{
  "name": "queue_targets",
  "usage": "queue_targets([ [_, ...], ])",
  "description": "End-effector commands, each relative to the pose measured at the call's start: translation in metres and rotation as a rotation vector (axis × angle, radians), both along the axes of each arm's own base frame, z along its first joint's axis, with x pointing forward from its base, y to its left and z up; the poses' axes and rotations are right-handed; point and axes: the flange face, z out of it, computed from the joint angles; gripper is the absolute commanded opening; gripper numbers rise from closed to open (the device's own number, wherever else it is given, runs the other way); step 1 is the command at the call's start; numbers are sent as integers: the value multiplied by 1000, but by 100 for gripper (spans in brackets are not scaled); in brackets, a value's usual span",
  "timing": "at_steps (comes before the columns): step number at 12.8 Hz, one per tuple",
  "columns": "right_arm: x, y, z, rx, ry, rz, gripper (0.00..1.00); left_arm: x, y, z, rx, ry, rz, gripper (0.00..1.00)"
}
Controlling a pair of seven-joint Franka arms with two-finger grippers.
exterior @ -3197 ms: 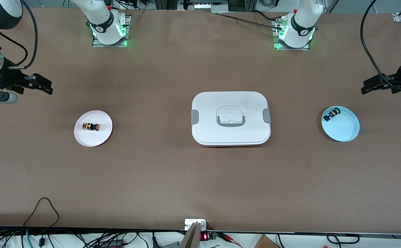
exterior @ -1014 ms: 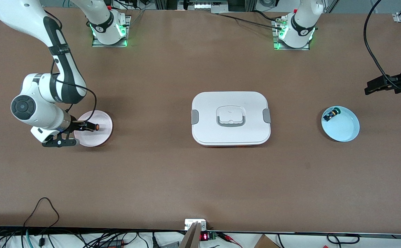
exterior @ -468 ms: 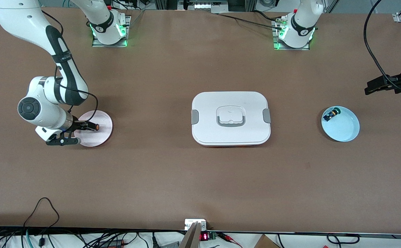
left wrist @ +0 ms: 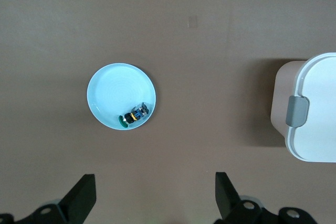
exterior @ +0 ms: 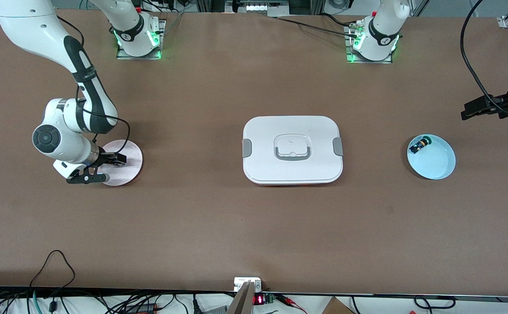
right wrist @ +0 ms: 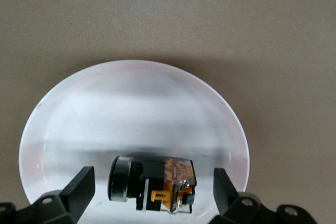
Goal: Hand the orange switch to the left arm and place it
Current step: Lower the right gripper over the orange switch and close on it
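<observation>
The orange switch (right wrist: 157,184) lies on its side on a pale pink plate (right wrist: 131,108) toward the right arm's end of the table. My right gripper (right wrist: 153,182) is low over that plate (exterior: 127,168), open, one finger on each side of the switch without touching it. In the front view the right gripper (exterior: 105,168) covers the switch. The white box (exterior: 292,149) sits shut at the table's middle. My left gripper (exterior: 476,109) waits open and empty at the left arm's end, in the air.
A light blue plate (exterior: 434,161) holds a small green-capped switch (exterior: 419,144) between the box and the left gripper. The left wrist view shows that plate (left wrist: 118,93), its switch (left wrist: 134,116) and a corner of the box (left wrist: 315,114). Cables hang at the table's near edge.
My right arm has lowered its open gripper over the pink plate, so the fingers now flank the switch. The left arm has not moved.
</observation>
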Motion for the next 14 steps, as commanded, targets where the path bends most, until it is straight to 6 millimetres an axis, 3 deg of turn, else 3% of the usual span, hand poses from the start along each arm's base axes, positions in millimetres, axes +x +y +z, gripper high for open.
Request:
queue_targets([
  [1,-13,1,-14,12,7,5,100,3,2,4,-18,-9,-15,100],
  [5,-21,-1,-27,11,8,7,100,3,2,4,-18,-9,-15,100],
  [6,-21,-1,-28,12,10,6,96,3,2,4,-18,-9,-15,100],
  [7,-21,-1,-28,11,13,8,63,3,2,4,-18,-9,-15,100],
  [9,-19,-1,-26,11,13,8,36,3,2,4,-18,-9,-15,100],
  [10,-19,-1,-24,12,16,8,27,3,2,4,-18,-9,-15,100],
  [12,-10,12,-12,22,32,14,19,3,2,4,-18,-9,-15,100],
  [14,-2,32,9,69,68,1,19,3,2,4,-18,-9,-15,100],
])
